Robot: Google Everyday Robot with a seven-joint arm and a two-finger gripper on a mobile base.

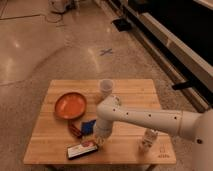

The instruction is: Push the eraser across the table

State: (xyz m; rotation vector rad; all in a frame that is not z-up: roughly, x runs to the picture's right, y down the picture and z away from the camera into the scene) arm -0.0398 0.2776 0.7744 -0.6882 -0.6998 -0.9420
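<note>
The eraser (81,149), a flat black block with a white face and a red stripe, lies near the front edge of the wooden table (131,91), left of centre. My gripper (99,140) is shut and hangs low over the table at the eraser's right end, seemingly touching it. The white arm comes in from the right, bends at an elbow above the table's middle, and drops to the gripper.
A blue flat, square-cornered object (90,125) and a small red-brown block (75,130) lie just behind the eraser. An orange plate (70,105) sits at the left, a pale cup (105,88) at the back, and a small white bottle (148,140) at the front right.
</note>
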